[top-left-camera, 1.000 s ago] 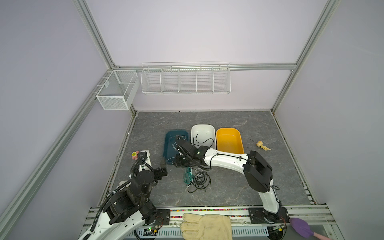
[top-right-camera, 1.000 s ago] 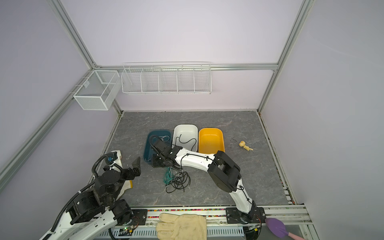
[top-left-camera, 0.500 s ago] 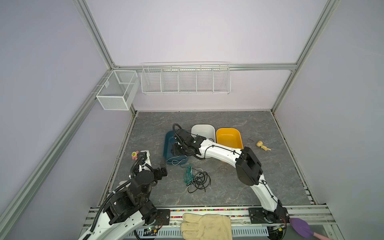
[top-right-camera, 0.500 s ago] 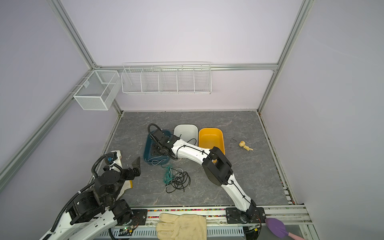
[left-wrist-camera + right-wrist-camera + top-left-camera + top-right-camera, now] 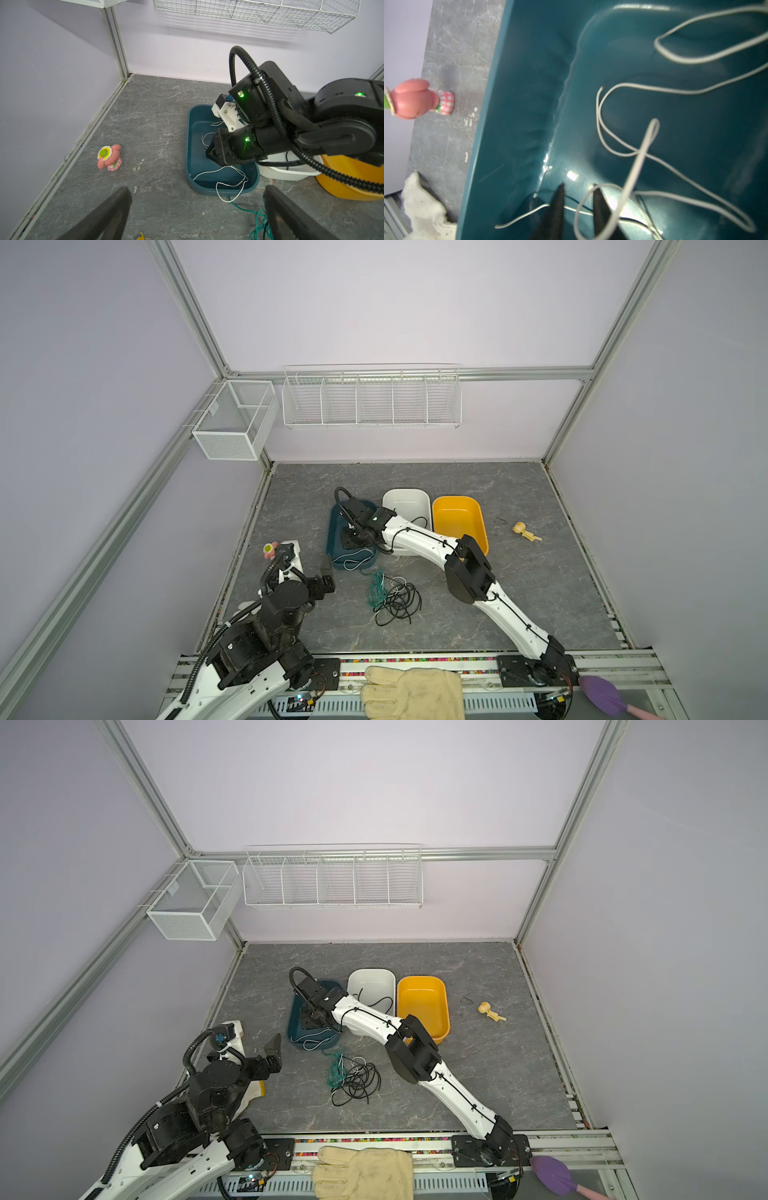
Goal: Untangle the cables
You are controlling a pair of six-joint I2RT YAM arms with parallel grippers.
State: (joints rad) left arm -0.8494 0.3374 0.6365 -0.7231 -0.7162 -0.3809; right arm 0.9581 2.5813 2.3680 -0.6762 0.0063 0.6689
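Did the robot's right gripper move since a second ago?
Yes. The right gripper went farther back over the dark teal plastic tub, toward the back wall and away from the tangled pile of thin cables.

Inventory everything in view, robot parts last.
oblong plastic trays: 3, teal, white, yellow, central row
thin white cable: 1+, white, teal tray
thin black cable: 1, black, white tray
tangled cable pile: 1, black, green, white, before trays
pink toy figure: 1, pink, left edge
wooden figure: 1, tan, right side
cream work glove: 1, cream, front rail
white knitted cloth: 1, white, front left
purple tool: 1, purple, front right
wire shelf: 1, white, back wall
mesh basket: 1, white, left wall
left pincer: 1, black, open, left of pile
right pincer: 1, black, slightly open, teal tray
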